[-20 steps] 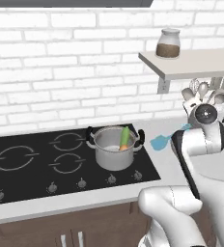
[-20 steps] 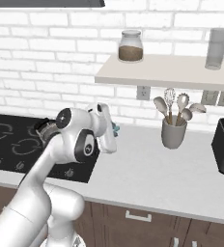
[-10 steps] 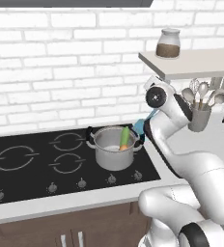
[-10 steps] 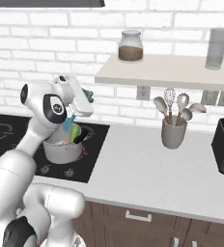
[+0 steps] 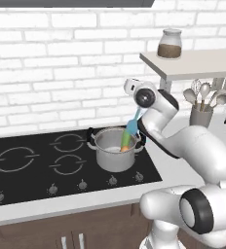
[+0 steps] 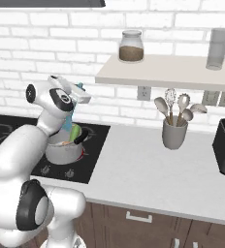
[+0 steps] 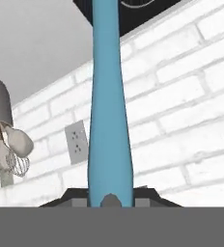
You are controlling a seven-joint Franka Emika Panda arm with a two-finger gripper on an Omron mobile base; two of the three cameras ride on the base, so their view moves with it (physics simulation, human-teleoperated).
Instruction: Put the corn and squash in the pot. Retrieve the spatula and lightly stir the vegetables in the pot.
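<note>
Spatula (image 5: 131, 127) held over pot (image 5: 115, 151)
Hand (image 7: 110, 201) is clamped on the spatula handle; the blade slants down above the vegetables (image 5: 126, 141), at the rim of the pot on the stove (image 5: 47, 160).

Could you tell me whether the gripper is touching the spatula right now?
Touching. In the hand view the spatula handle rises straight out from between the gripper fingertips, which are closed against it on both sides with no gap.
</note>
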